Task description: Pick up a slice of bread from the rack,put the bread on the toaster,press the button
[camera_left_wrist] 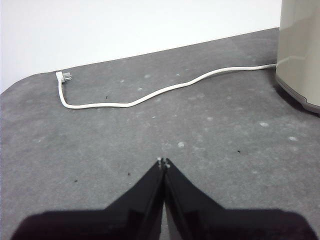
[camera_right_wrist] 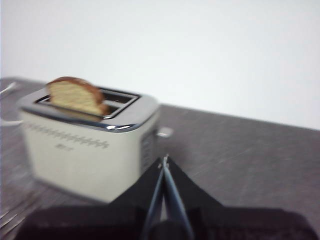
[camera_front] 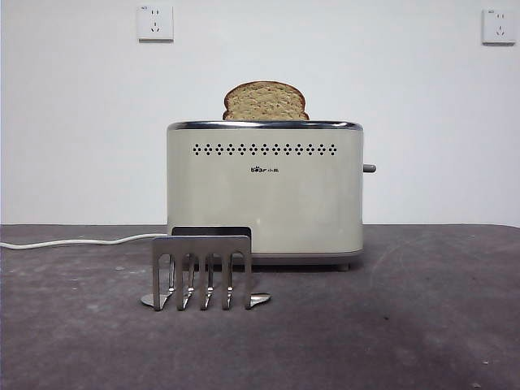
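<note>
The slice of bread (camera_front: 265, 101) stands upright in a slot of the cream toaster (camera_front: 265, 191), its domed top sticking out above the chrome rim; it also shows in the right wrist view (camera_right_wrist: 76, 95), in the toaster (camera_right_wrist: 85, 147). The grey button (camera_front: 369, 168) sticks out of the toaster's right narrow side; it also shows in the right wrist view (camera_right_wrist: 164, 132). The steel rack (camera_front: 202, 268) stands empty in front of the toaster. My right gripper (camera_right_wrist: 165, 159) is shut and empty, off the button side. My left gripper (camera_left_wrist: 163, 162) is shut and empty over bare table, with the toaster's corner (camera_left_wrist: 300, 55) nearby.
A white power cord (camera_left_wrist: 150, 94) with its plug lies loose on the grey table beside the toaster; it also shows in the front view (camera_front: 81, 241). Two wall sockets (camera_front: 155, 22) sit on the white wall behind. Neither arm shows in the front view.
</note>
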Controlling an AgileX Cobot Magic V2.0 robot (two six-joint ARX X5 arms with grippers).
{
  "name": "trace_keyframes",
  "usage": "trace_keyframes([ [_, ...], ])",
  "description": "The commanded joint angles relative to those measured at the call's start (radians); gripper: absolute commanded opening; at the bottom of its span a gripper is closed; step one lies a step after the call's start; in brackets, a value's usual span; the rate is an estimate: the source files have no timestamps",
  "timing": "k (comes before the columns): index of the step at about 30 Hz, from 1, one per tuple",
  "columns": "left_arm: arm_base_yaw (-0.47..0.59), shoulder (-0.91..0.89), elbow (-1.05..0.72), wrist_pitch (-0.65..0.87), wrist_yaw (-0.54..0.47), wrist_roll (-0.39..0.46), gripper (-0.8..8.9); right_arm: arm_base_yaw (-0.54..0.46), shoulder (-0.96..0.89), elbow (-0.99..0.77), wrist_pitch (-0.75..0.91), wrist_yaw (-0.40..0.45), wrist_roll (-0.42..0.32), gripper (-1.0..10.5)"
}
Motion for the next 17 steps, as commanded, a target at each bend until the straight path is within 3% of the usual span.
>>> trace_keyframes([
  [1, 0.002, -0.003, -0.014, 0.003, -0.003, -0.006, -0.03, -0.001, -0.079, -0.104, 0.043, 0.078, 0.049, 0.0],
  [7, 0.002, -0.003, -0.014, 0.003, -0.003, -0.006, -0.03, -0.001, -0.192, -0.248, 0.079, 0.19, 0.056, 0.0],
  [17, 0.002, -0.003, -0.014, 0.003, -0.003, -0.006, -0.03, -0.001, -0.291, -0.438, 0.092, 0.209, 0.134, 0.0],
])
